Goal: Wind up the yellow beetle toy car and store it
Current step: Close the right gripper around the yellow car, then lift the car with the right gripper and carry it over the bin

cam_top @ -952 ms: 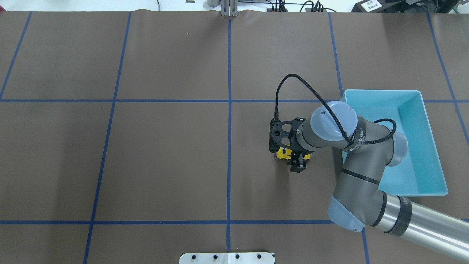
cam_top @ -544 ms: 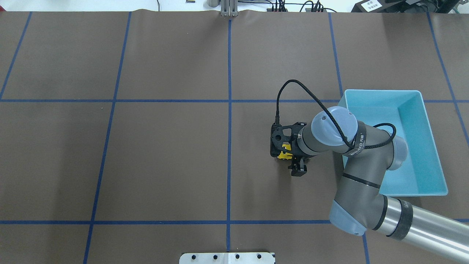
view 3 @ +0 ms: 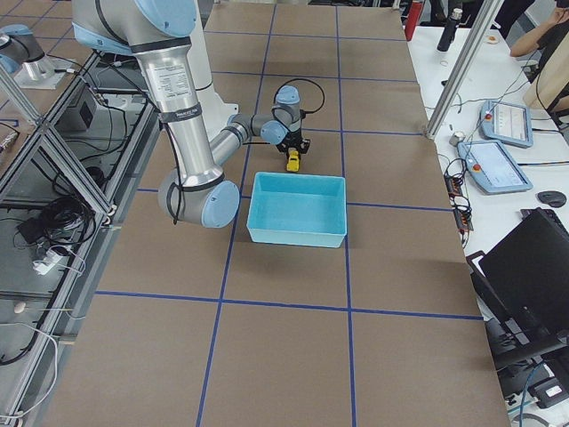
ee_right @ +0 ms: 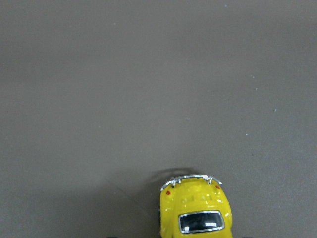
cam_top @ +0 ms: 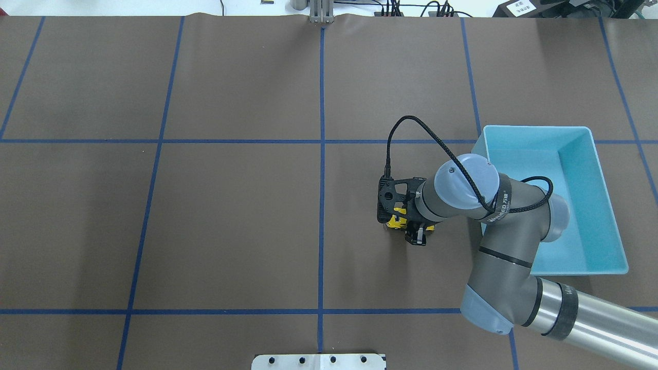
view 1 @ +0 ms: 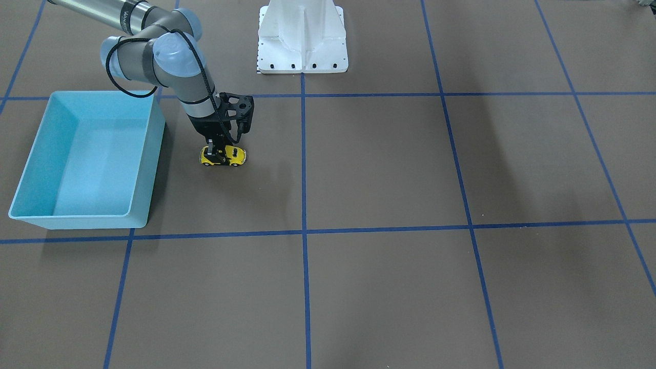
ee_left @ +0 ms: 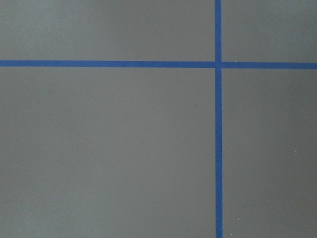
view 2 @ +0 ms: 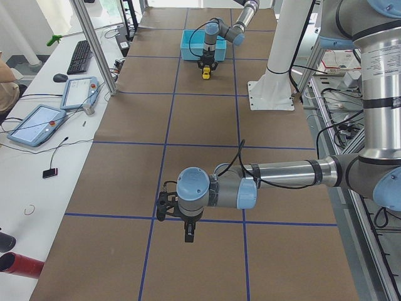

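Observation:
The yellow beetle toy car [view 1: 231, 155] [cam_top: 395, 221] stands on its wheels on the brown table, a short way from the open side of the blue bin [view 1: 31, 169] [cam_top: 606, 205]. My right gripper [view 1: 218, 153] [cam_top: 414, 232] comes straight down over the car's middle and is closing on it, with a dark finger on either flank. The right wrist view catches only the car's rear end [ee_right: 195, 210] at the bottom edge. My left gripper [view 2: 188, 235] hangs over bare table far from the car; whether it is open or shut I cannot tell.
The bin holds nothing. Blue tape lines grid the brown mat. A white base plate [view 1: 302, 46] sits at the robot's edge of the table. Tablets and a keyboard lie on a side desk [view 2: 62, 94] beyond the table's far edge.
The right gripper and the car have slid a little toward the robot's side of the table. The wrist has shifted with them.

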